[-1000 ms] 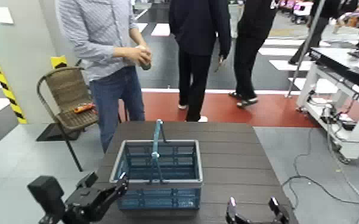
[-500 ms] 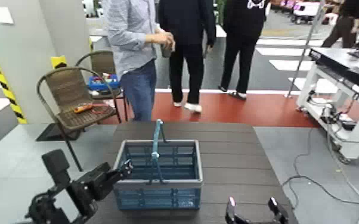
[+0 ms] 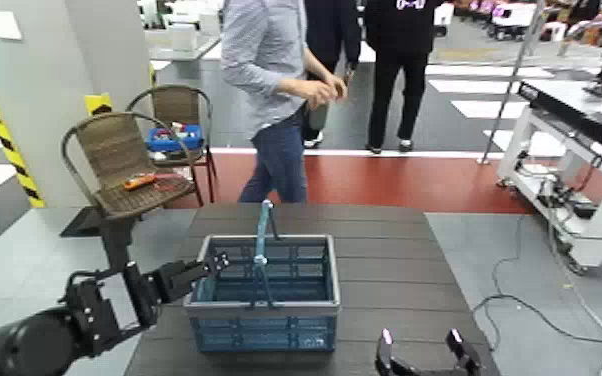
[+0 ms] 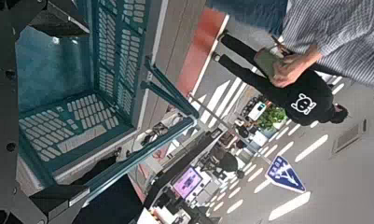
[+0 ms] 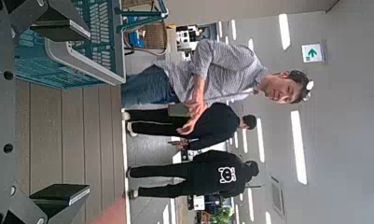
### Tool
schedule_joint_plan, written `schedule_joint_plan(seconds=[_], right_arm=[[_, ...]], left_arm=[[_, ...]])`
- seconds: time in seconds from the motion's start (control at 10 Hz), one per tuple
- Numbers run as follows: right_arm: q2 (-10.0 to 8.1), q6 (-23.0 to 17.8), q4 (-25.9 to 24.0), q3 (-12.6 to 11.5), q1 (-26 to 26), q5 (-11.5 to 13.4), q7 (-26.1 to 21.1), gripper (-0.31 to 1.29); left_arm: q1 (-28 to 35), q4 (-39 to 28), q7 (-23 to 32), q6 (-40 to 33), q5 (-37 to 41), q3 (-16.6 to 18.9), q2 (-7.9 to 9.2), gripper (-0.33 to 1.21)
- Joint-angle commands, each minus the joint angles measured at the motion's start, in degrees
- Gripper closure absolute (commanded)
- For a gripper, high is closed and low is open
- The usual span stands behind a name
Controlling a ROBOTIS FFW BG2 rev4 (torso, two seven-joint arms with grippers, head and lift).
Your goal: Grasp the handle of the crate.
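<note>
Crate (image 3: 263, 295) sits centre frame on the table (image 3: 395, 270), handle (image 3: 264, 245) upright. Left gripper (image 3: 215, 265) at the crate's left rim, jaws parted, empty. Right gripper (image 3: 427, 350) at bottom right, open, idle.

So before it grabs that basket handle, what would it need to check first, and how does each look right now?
1. Handle standing upright across the crate: ok.
2. Left tool close to the handle: not ok, it is at the crate's left rim, apart from the handle.
3. Left tool open to take the handle: ok.
4. Right tool out of the way: ok, low at the table's near edge.
5. Crate interior free of obstacles: ok.
6. People away from the table: ok, walking behind it.
</note>
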Motion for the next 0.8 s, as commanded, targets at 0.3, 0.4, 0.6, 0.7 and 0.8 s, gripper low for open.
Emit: schedule_joint_plan(seconds=[0.3, 0.4, 0.6, 0.7, 0.8], right_arm=[[-0.28, -0.28, 0.60, 0.47, -0.73, -0.57, 0.14, 0.15], [-0.45, -0.37, 0.60, 0.56, -0.91, -0.75, 0.14, 0.15], [-0.63, -0.55, 0.95, 0.82, -1.26, -1.01, 0.23, 0.15], [-0.63, -0.55, 1.04, 0.91, -1.35, -1.19, 0.23, 0.15], [-0.63, -0.64, 1.13, 0.91, -1.52, -1.19, 0.32, 0.15]], left_arm=[[-11.20, 11.21, -1.11, 0.72, 7.02, -7.83, 1.68, 0.11], [-13.75, 14.82, -2.17, 1.87, 8.60, -9.42, 1.32, 0.11], [-17.97, 20.88, -3.31, 3.01, 13.17, -12.23, 0.45, 0.11], [-20.08, 23.34, -4.10, 3.80, 13.43, -13.28, 0.09, 0.11], [-22.02, 25.89, -4.72, 5.03, 15.02, -14.69, -0.35, 0.11]])
